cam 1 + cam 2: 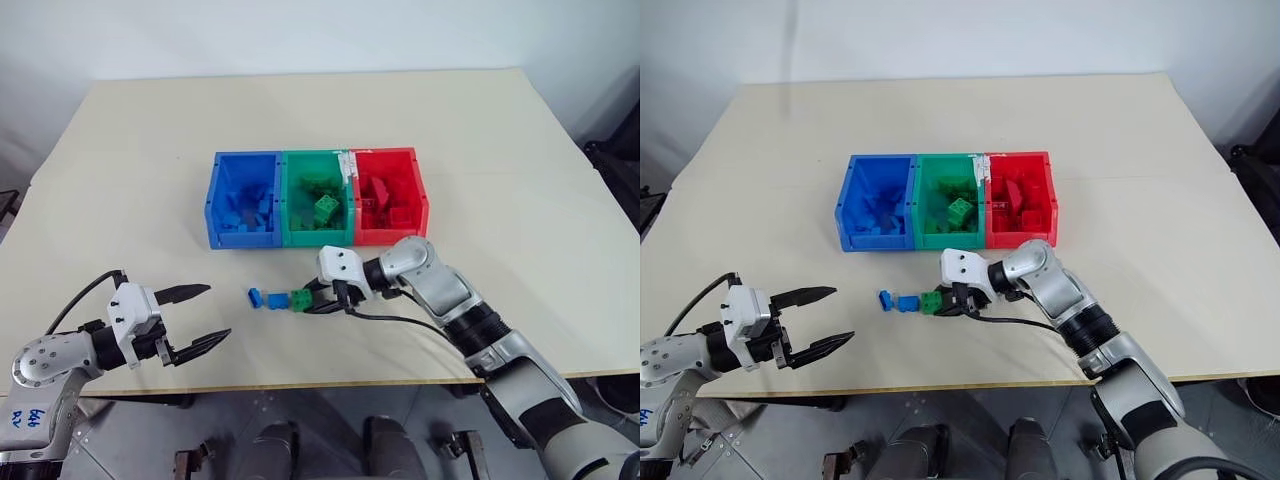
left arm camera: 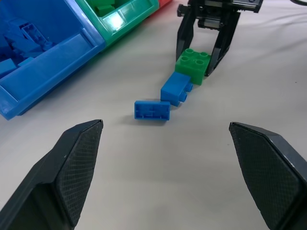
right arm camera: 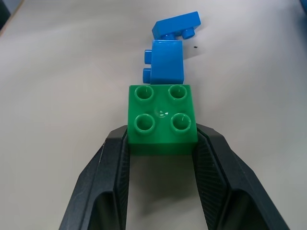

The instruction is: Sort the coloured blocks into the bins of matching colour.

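Three joined bins stand at the table's middle: blue [image 1: 243,238], green [image 1: 318,237] and red [image 1: 390,236], each holding several blocks. In front of them a green block [image 3: 162,120] rests on the table, with my right gripper [image 1: 310,302] shut on its two sides. Touching it on the left is a blue block [image 1: 275,299], and a second blue block [image 1: 254,296] lies just beyond that one. My left gripper [image 1: 218,312] hovers open and empty near the table's front left, pointing toward the loose blocks.
The cream table [image 1: 500,150] has bare surface all around the bins. Its front edge [image 1: 330,380] runs just in front of both grippers. A black cable [image 1: 400,320] trails along my right forearm.
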Controlling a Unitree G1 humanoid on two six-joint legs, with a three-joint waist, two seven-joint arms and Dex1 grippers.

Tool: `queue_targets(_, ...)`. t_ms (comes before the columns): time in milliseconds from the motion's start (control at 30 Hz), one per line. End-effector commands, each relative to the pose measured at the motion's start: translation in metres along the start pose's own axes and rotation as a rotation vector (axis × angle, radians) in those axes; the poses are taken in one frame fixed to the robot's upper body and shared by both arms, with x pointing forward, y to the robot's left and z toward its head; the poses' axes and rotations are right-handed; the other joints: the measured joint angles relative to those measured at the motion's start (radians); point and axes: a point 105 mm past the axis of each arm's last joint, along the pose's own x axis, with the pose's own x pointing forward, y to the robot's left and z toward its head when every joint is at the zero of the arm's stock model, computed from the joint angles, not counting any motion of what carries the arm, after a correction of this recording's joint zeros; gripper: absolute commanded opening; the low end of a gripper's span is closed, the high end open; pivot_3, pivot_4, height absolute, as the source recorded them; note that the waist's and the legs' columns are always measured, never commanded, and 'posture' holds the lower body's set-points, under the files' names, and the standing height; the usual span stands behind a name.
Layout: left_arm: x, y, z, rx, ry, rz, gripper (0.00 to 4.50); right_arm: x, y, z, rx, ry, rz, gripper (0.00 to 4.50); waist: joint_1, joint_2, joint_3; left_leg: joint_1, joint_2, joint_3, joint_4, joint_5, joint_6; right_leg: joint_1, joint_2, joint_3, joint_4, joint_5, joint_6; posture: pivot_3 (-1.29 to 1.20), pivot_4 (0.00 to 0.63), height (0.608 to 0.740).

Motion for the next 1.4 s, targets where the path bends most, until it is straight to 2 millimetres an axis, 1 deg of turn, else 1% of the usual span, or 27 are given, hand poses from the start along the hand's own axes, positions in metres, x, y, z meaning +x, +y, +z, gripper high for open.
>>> queue_targets(33, 0.003, -0.003, 0.006, 0.02, -0.016, -0.012, 4.5, -0.011, -0.002, 0.017, -0.015, -0.052, -0.054, 1.45, 0.001, 0.0, 0.0, 0.0, 0.0, 0.0, 0.0, 0.0, 0.0, 0.0, 0.0, 0.0, 0.0, 0.0, 0.0, 0.0, 0.15, 0.74)
queue_targets(100, 0.004, -0.002, 0.007, 0.023, -0.022, -0.013, 4.5, -0.028, -0.016, 0.033, 0.025, -0.121, -0.154, 1.45, 0.001, 0.0, 0.0, 0.0, 0.0, 0.0, 0.0, 0.0, 0.0, 0.0, 0.0, 0.0, 0.0, 0.0, 0.0, 0.0, 0.15, 0.74)
queue_targets(200, 0.005, -0.001, 0.01, 0.025, -0.031, -0.014, 4.5, -0.049, -0.03, 0.051, 0.072, -0.193, -0.242, 1.45, 0.0, 0.0, 0.0, 0.0, 0.0, 0.0, 0.001, 0.0, 0.0, 0.0, 0.0, 0.0, 0.0, 0.0, 0.0, 0.0, 0.15, 0.74)
queue_targets(233, 0.005, 0.0, 0.011, 0.025, -0.034, -0.013, 4.5, -0.059, -0.04, 0.059, 0.089, -0.225, -0.296, 1.45, 0.0, 0.0, 0.0, 0.0, 0.0, 0.0, 0.001, 0.0, 0.0, 0.0, 0.0, 0.0, 0.0, 0.0, 0.0, 0.0, 0.15, 0.74)
queue_targets(267, 0.005, 0.002, 0.012, 0.018, -0.047, -0.002, 4.5, -0.072, -0.057, 0.067, 0.088, -0.244, -0.394, 1.45, -0.001, 0.0, 0.0, 0.0, 0.0, 0.0, 0.001, 0.0, 0.0, 0.0, 0.0, 0.0, 0.0, 0.0, 0.0, 0.0, 0.15, 0.74)
queue_targets(333, 0.005, 0.006, 0.014, -0.001, -0.072, 0.019, 4.5, -0.087, -0.085, 0.078, 0.081, -0.269, -0.548, 1.45, -0.002, 0.0, 0.0, 0.0, 0.0, 0.001, 0.001, 0.0, 0.0, -0.001, 0.0, 0.001, 0.0, 0.0, 0.0, 0.0, 0.15, 0.74)
queue_targets(433, 0.006, 0.009, 0.013, -0.013, -0.081, 0.037, 4.5, -0.092, -0.109, 0.078, 0.071, -0.251, -0.665, 1.45, -0.002, 0.0, 0.0, 0.0, 0.0, 0.001, 0.0, 0.0, -0.001, -0.001, 0.0, 0.0, 0.0, 0.0, 0.0, 0.0, 0.15, 0.74)
queue_targets(500, 0.007, 0.008, 0.012, -0.016, -0.081, 0.045, 4.5, -0.089, -0.119, 0.076, 0.092, -0.253, -0.688, 1.45, -0.005, 0.0, 0.0, 0.001, 0.0, 0.001, -0.001, 0.0, -0.001, -0.001, 0.0, 0.0, 0.001, 0.0, 0.0, 0.0, 0.15, 0.74)
queue_targets(567, 0.008, 0.007, 0.012, -0.022, -0.081, 0.047, 4.5, -0.087, -0.125, 0.078, 0.115, -0.285, -0.699, 2.23, -0.008, 0.0, 0.0, 0.0, 0.0, 0.001, -0.001, 0.0, 0.0, -0.001, 0.0, 0.0, 0.001, 0.0, -0.001, 0.0, 0.15, 0.74)
queue_targets(633, 0.008, 0.007, 0.011, -0.03, -0.077, 0.052, 4.5, -0.084, -0.126, 0.077, 0.102, -0.278, -0.688, 2.83, -0.013, 0.0, 0.0, 0.0, 0.0, 0.001, -0.002, 0.0, 0.0, -0.001, 0.0, 0.0, 0.001, 0.0, -0.001, 0.0, 0.15, 0.74)
queue_targets(700, 0.007, 0.006, 0.01, -0.043, -0.073, 0.053, 4.5, -0.085, -0.121, 0.078, 0.074, -0.297, -0.667, 3.5, -0.019, 0.0, 0.0, 0.0, 0.0, 0.001, -0.002, 0.0, 0.0, -0.002, 0.0, 0.0, 0.002, 0.0, -0.001, 0.0, 0.15, 0.74)
queue_targets(733, 0.007, 0.006, 0.01, -0.051, -0.071, 0.054, 4.5, -0.087, -0.117, 0.079, 0.052, -0.31, -0.655, 3.93, -0.022, 0.0, 0.0, 0.0, 0.0, 0.001, -0.002, 0.0, 0.0, -0.002, 0.0, 0.0, 0.002, 0.0, -0.001, 0.0, 0.15, 0.74)
queue_targets(767, 0.006, 0.006, 0.009, -0.056, -0.069, 0.056, 4.5, -0.088, -0.114, 0.079, 0.036, -0.318, -0.647, 4.22, -0.024, 0.0, 0.0, 0.0, 0.0, 0.001, -0.002, 0.0, 0.0, -0.002, 0.0, 0.0, 0.002, 0.0, -0.001, 0.0, 0.15, 0.74)
queue_targets(800, 0.006, 0.006, 0.009, -0.057, -0.065, 0.06, 4.5, -0.092, -0.107, 0.079, 0.013, -0.341, -0.623, 4.48, -0.024, 0.0, 0.0, 0.0, 0.0, 0.0, -0.002, 0.0, 0.0, -0.002, 0.0, 0.0, 0.002, 0.0, -0.001, 0.0, 0.15, 0.74)
queue_targets(867, 0.002, 0.009, 0.008, -0.053, -0.055, 0.072, 4.5, -0.102, -0.085, 0.079, -0.046, -0.407, -0.55, 4.48, -0.022, 0.0, 0.0, 0.0, 0.0, 0.0, -0.002, 0.0, 0.0, -0.001, 0.0, -0.001, 0.002, 0.0, -0.001, 0.0, 0.15, 0.74)
queue_targets(967, -0.005, 0.014, 0.005, -0.045, -0.033, 0.089, 4.5, -0.114, -0.046, 0.068, -0.082, -0.455, -0.423, 4.48, -0.017, 0.0, 0.0, 0.0, 0.0, -0.001, -0.002, 0.0, 0.0, 0.0, 0.0, -0.001, 0.001, 0.0, -0.001, 0.0, 0.15, 0.74)
queue_targets(1000, -0.008, 0.016, 0.004, -0.042, -0.023, 0.09, 4.5, -0.117, -0.034, 0.061, -0.087, -0.456, -0.384, 4.48, -0.014, 0.0, 0.0, 0.0, 0.0, -0.001, -0.002, 0.0, 0.0, 0.0, 0.0, -0.001, 0.0, 0.0, 0.0, 0.0, 0.15, 0.74)
queue_targets(1100, -0.019, 0.024, -0.001, -0.028, 0.007, 0.099, 4.5, -0.127, 0.004, 0.03, -0.107, -0.411, -0.292, 4.48, -0.006, 0.0, 0.0, 0.0, 0.0, 0.001, -0.002, 0.0, 0.0, 0.0, 0.0, -0.001, 0.0, 0.0, 0.0, 0.0, 0.15, 0.74)
queue_targets(1133, -0.023, 0.028, -0.003, -0.021, 0.024, 0.107, 4.5, -0.13, 0.014, 0.017, -0.084, -0.383, -0.289, 4.48, -0.003, 0.0, 0.0, 0.0, -0.001, 0.001, -0.002, 0.0, 0.0, 0.0, 0.0, -0.001, 0.0, 0.0, 0.0, 0.0, 0.15, 0.74)
queue_targets(1167, -0.027, 0.031, -0.005, -0.016, 0.035, 0.112, 4.5, -0.131, 0.019, 0.009, -0.067, -0.365, -0.289, 4.48, -0.002, 0.0, 0.0, 0.0, -0.001, 0.002, -0.002, 0.0, 0.0, 0.0, 0.0, -0.001, 0.0, 0.0, 0.0, 0.0, 0.15, 0.74)
queue_targets(1200, -0.033, 0.036, -0.008, -0.011, 0.057, 0.126, 4.5, -0.137, 0.029, -0.006, -0.039, -0.335, -0.294, 4.48, -0.002, 0.0, 0.0, 0.0, -0.001, 0.003, -0.001, 0.0, 0.0, 0.0, 0.001, -0.001, -0.001, 0.0, 0.0, 0.0, 0.15, 0.74)
queue_targets(1233, -0.038, 0.041, -0.009, -0.005, 0.076, 0.138, 4.5, -0.143, 0.036, -0.016, -0.046, -0.325, -0.317, 4.48, 0.002, 0.0, 0.0, 0.001, -0.001, 0.003, -0.001, 0.0, 0.0, 0.0, 0.001, -0.001, -0.001, 0.0, 0.0, 0.0, 0.15, 0.74)
queue_targets(1333, -0.048, 0.049, -0.013, 0.01, 0.109, 0.143, 4.5, -0.157, 0.045, -0.028, -0.048, -0.328, -0.382, 4.48, 0.002, 0.0, 0.0, 0.001, -0.002, 0.004, 0.0, 0.0, 0.0, 0.0, 0.0, -0.001, -0.002, 0.0, 0.0, 0.0, 0.15, 0.74)
queue_targets(1400, -0.051, 0.051, -0.013, 0.017, 0.117, 0.131, 4.5, -0.158, 0.054, -0.035, -0.039, -0.301, -0.37, 4.48, 0.002, 0.0, 0.0, 0.001, -0.001, 0.005, 0.001, 0.0, 0.0, 0.0, 0.0, 0.0, -0.001, 0.0, 0.0, 0.0, 0.15, 0.74)
